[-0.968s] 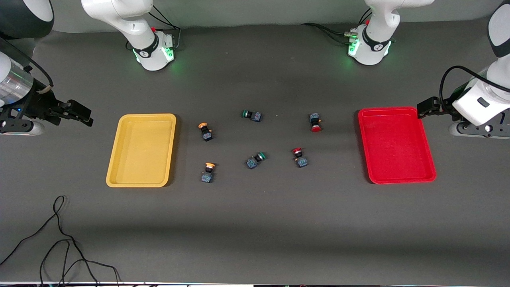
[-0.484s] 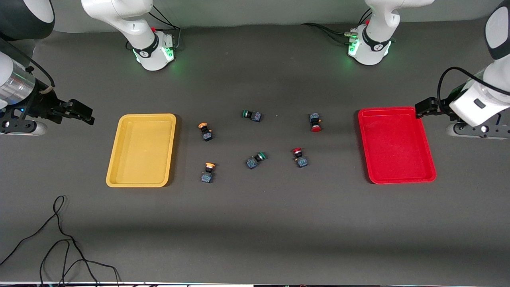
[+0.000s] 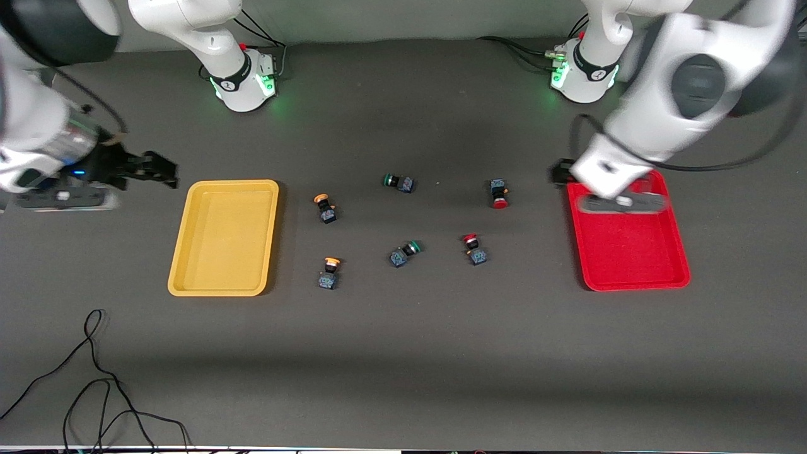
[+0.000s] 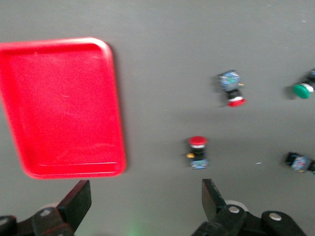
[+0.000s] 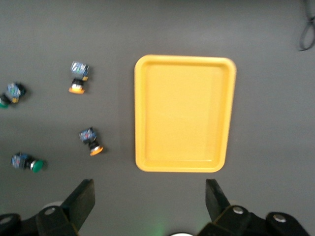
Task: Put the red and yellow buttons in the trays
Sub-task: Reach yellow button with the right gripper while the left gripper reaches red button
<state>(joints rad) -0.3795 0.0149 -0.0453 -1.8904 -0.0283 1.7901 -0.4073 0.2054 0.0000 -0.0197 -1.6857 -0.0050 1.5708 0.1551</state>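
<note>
Here the red tray (image 3: 630,252) is shallow, rectangular, round-cornered, with raised rim.

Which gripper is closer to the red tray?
Left. The left gripper hangs open over the red tray's corner; the right gripper hangs open past the yellow tray, at the right arm's end.

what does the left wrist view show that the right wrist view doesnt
Only the left wrist view: the red tray, both red buttons, and the left gripper, jaws open.
Only the right wrist view: the yellow tray, both yellow buttons, and the right gripper, jaws open.
Both: green buttons on the grey table.
</note>
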